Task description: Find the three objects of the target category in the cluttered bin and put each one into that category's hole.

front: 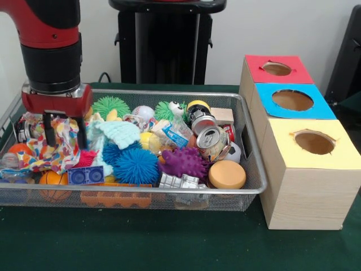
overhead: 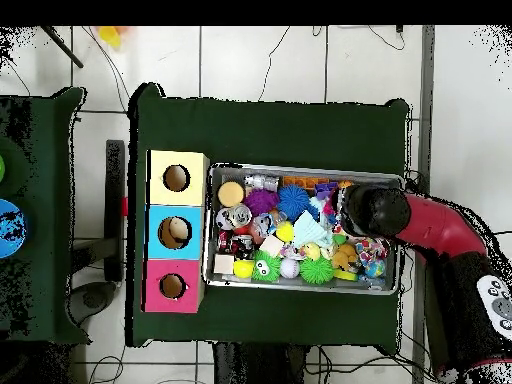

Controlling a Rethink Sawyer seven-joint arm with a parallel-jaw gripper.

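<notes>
The wire mesh bin (front: pixel 255 169) is full of mixed objects. My gripper (front: pixel 65 134) hangs over its left end, its two fingers (front: pixel 49 131) spread apart and dipped into a colourful patterned cloth (front: pixel 39 153); it looks open, with cloth between the fingers. Blue (front: pixel 136 166), purple (front: pixel 184 162) and green (front: pixel 110 105) spiky balls, two crushed cans (front: pixel 212 142), an orange disc (front: pixel 227 174) and an orange ball (front: pixel 52 179) lie in the bin. Right of the bin stand boxes with holes: red (front: pixel 277 69), blue (front: pixel 292 100), yellow (front: pixel 314 143). From overhead the arm (overhead: pixel 375 211) covers the gripper.
A mint knitted piece (front: pixel 120 133), a yellow ball (front: pixel 149 140), a baseball (front: pixel 142 113) and a wooden block (front: pixel 222 116) crowd the bin's middle and back. Green cloth covers the table (front: pixel 169 243). In the overhead view the boxes (overhead: pixel 176 232) line the bin's left side.
</notes>
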